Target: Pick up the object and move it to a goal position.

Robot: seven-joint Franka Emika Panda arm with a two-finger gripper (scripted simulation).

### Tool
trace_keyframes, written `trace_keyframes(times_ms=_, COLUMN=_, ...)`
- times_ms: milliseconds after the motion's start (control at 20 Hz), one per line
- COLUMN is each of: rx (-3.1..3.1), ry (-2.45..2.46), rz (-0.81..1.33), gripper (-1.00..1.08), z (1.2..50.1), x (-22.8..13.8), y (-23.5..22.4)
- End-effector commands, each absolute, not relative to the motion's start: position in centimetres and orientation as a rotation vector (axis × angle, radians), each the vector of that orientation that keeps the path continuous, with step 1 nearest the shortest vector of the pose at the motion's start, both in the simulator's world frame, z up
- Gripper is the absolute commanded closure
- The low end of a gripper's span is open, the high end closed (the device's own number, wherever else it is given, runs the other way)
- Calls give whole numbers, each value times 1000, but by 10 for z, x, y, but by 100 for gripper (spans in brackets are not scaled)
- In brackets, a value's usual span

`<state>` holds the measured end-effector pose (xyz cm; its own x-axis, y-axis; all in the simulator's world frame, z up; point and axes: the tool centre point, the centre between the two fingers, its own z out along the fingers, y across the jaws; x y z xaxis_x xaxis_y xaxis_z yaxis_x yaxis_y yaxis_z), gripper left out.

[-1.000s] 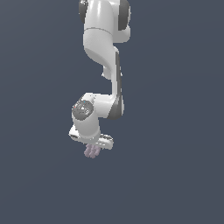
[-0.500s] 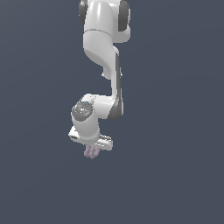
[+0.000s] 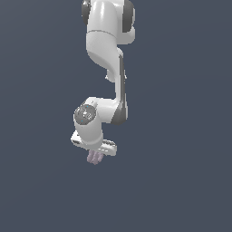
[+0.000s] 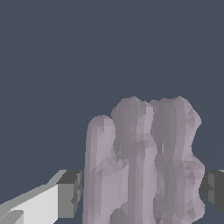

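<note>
Pincer clamped on the object w/ pads at both flanks, lumpy mauve-grey rods poking below the white arm, ext. view, plain grey bkgd.

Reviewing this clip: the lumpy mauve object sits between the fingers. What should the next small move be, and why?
Probably close the gripper a little to confirm the hold before carrying on. In the wrist view the object fills the space between the finger pads, but a thin gap shows beside one pad, so firm contact cannot be confirmed. No goal marker is visible.
</note>
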<state>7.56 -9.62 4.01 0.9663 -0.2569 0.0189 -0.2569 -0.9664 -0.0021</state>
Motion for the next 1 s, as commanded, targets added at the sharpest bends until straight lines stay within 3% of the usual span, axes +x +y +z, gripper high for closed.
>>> trace_keyframes(times_ms=0, rx=3115, ry=-406, rz=29, gripper=108, z=42, x=74, y=-95)
trace_keyframes(times_ms=450, rx=3115, ry=-406, rz=28, gripper=108, z=68, x=59, y=-83)
trace_keyframes(times_ms=950, rx=3116, ry=-405, rz=23, gripper=108, z=133, x=23, y=-52)
